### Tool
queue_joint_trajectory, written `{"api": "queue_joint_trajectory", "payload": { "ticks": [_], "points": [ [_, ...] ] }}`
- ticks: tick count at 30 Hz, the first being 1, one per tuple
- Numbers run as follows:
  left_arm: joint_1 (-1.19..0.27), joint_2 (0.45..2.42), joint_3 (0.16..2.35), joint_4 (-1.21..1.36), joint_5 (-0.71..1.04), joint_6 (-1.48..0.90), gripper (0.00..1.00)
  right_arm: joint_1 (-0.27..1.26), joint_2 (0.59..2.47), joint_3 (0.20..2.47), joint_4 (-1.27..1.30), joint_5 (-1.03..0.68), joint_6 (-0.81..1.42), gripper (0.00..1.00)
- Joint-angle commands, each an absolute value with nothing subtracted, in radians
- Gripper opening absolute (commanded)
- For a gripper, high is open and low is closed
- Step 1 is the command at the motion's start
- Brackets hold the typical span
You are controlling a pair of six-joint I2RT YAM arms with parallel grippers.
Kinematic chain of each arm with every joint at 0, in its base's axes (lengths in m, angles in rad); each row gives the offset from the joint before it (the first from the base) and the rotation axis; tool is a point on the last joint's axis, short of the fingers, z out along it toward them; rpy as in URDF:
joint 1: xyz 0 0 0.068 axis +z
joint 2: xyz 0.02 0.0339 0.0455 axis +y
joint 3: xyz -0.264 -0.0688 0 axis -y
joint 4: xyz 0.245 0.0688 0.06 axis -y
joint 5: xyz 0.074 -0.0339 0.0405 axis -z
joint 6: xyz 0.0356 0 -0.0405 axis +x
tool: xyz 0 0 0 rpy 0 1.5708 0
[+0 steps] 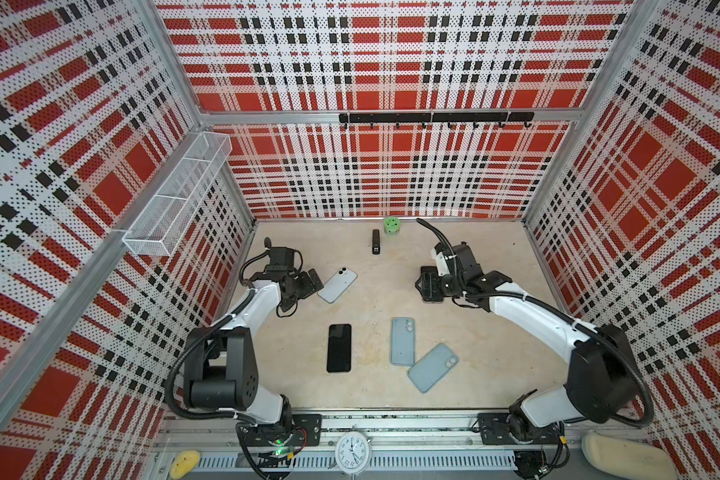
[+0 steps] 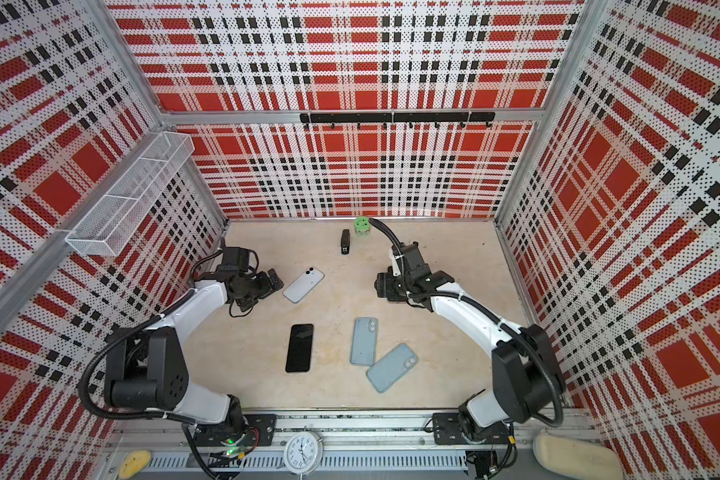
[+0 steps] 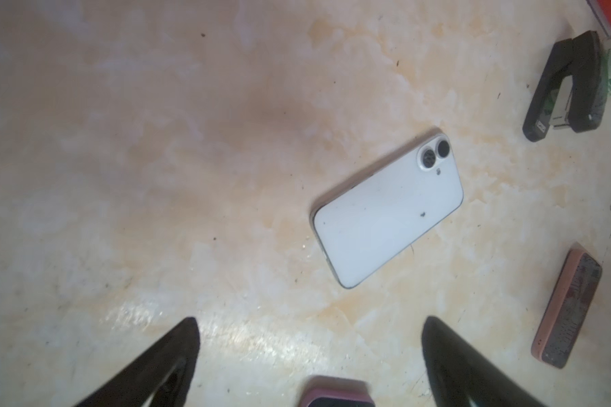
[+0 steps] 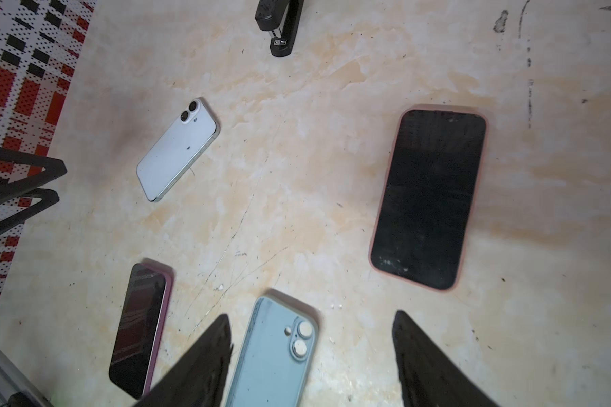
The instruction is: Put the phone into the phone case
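A bare white phone [image 1: 336, 285] [image 3: 385, 208] lies face down at the middle left of the table. My left gripper [image 1: 313, 281] [image 3: 309, 320] stands open just left of it, holding nothing. Two light blue phone cases [image 1: 403, 341] [image 1: 432, 367] lie near the front, camera holes up. A dark-screened phone in a pink case [image 4: 429, 197] lies flat at the right. My right gripper [image 1: 429, 286] [image 4: 311, 315] hovers open over it, and it mostly hides that phone in both top views. Another black-screened phone [image 1: 339, 348] with a pinkish rim [image 4: 138, 327] lies at the front left.
A black stapler [image 1: 376, 242] and a green round tub [image 1: 390, 225] stand by the back wall. A white wire basket [image 1: 175, 195] hangs on the left wall. A black hook rail [image 1: 435, 117] runs across the back wall. A clock [image 1: 353, 452] sits on the front rail.
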State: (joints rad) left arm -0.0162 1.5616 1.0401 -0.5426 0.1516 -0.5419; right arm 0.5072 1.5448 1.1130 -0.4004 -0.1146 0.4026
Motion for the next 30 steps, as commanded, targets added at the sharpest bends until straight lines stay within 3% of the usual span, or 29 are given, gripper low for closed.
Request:
{"api": "queue_joint_trajectory", "payload": {
  "ticks": [1, 9, 19, 30],
  "points": [
    [-0.034, 1.651, 1.124, -0.514, 0.161, -0.547, 1.00, 0.511, 1.637, 1.193, -0.287, -0.173, 0.425, 0.74],
    [-0.062, 1.898, 1.340, -0.517, 0.213, -0.477, 0.98, 0.520, 1.839, 1.299, -0.211, -0.276, 0.500, 0.74],
    [-0.094, 2.082, 1.494, -0.575, 0.268, -0.395, 0.95, 0.523, 1.900, 1.327, -0.190, -0.300, 0.526, 0.74],
    [-0.200, 2.088, 1.481, -0.586, 0.331, -0.345, 0.87, 0.520, 1.910, 1.357, -0.241, -0.278, 0.502, 0.74]
  ]
}}
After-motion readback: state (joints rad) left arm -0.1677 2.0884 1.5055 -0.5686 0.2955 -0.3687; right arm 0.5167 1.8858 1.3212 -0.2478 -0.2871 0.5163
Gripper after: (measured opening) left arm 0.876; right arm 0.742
